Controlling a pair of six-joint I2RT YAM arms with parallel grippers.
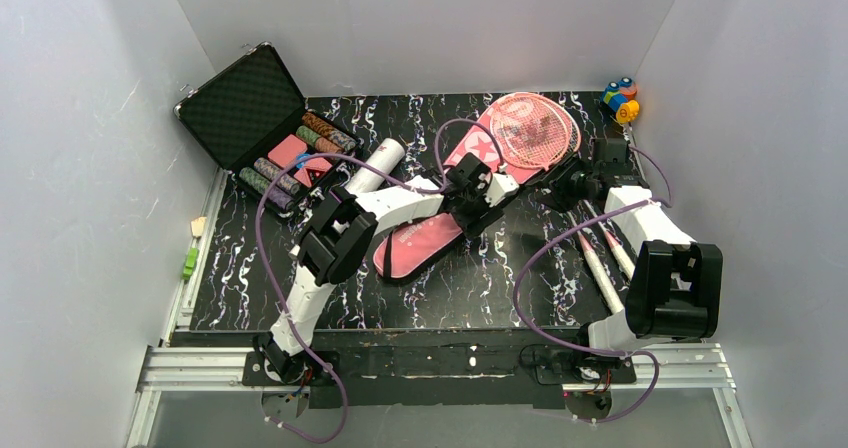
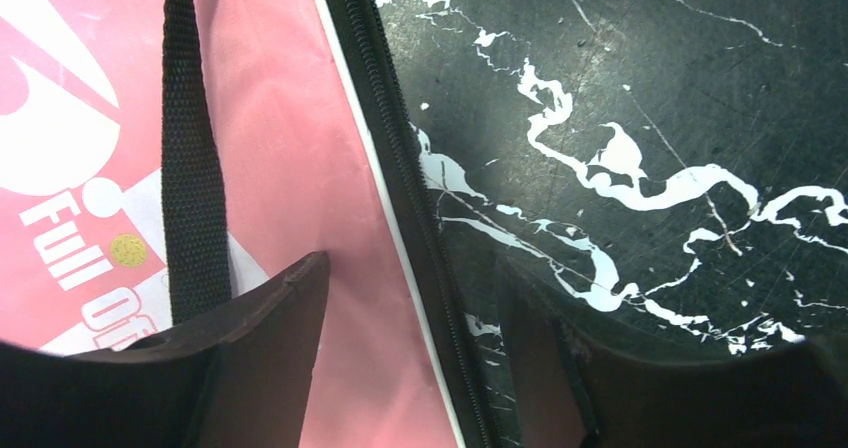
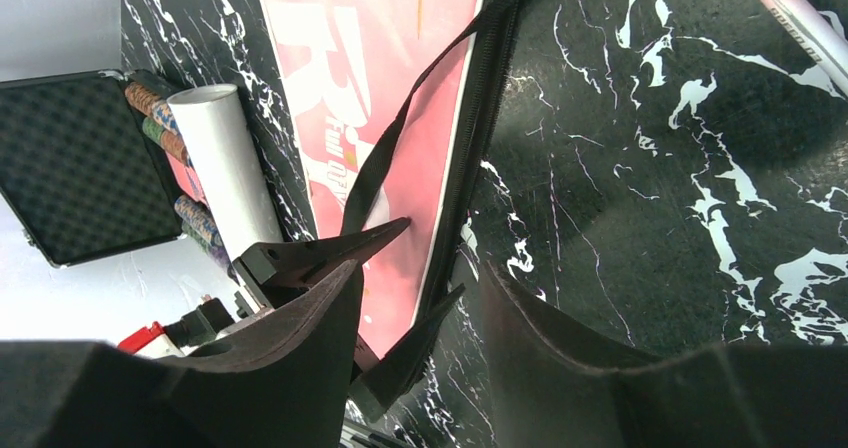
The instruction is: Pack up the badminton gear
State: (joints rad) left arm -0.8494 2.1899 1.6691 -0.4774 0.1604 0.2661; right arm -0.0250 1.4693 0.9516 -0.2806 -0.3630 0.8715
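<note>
Top external: one cover (image 1: 425, 243), one tube (image 1: 375, 165), two rackets (image 1: 535, 128); left tool (image 2: 412, 263) and right tool (image 3: 418, 268) both released.

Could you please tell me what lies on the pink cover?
On the pink racket-shaped cover: a pink-framed racket at the far end and a black strap. The left arm hides its middle.

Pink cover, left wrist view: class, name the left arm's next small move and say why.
Probably lower the left gripper and close its jaws on the pink cover at its zip edge. The jaws stand open astride that edge, one over the cover beside the black strap, the other over the table, holding nothing.
</note>
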